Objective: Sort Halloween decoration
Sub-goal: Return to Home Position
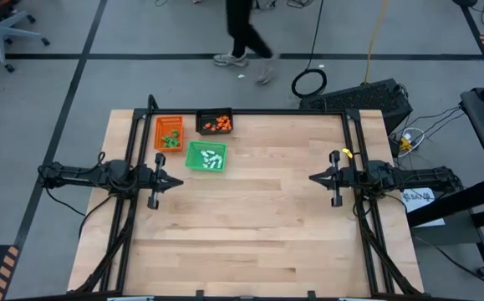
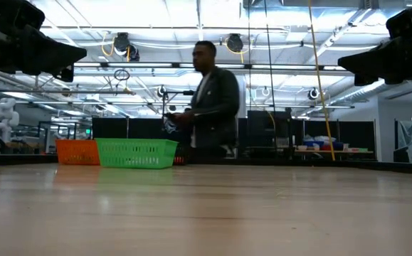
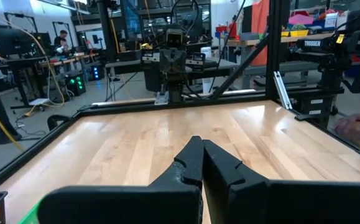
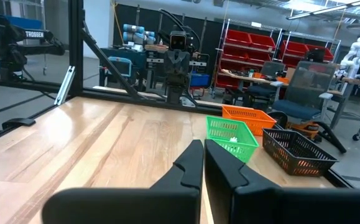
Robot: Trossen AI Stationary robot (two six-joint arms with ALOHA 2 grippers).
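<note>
Three small trays stand on their flat bottoms at the table's far left. The orange tray (image 1: 169, 133) holds green pieces (image 1: 171, 140), the black tray (image 1: 215, 123) holds orange pieces (image 1: 217, 125), and the green tray (image 1: 206, 157) holds white pieces (image 1: 212, 158). My left gripper (image 1: 180, 182) hovers shut just near-left of the green tray, touching nothing. My right gripper (image 1: 313, 178) hovers shut at the table's right side, far from the trays. The right wrist view shows the green tray (image 4: 230, 137), orange tray (image 4: 248, 117) and black tray (image 4: 298, 152).
Bare wooden table top (image 1: 250, 226) stretches between the two arms and toward the near edge. Black frame rails (image 1: 250, 111) run along the far edge and both sides. A person (image 1: 243, 33) walks on the floor beyond the far edge.
</note>
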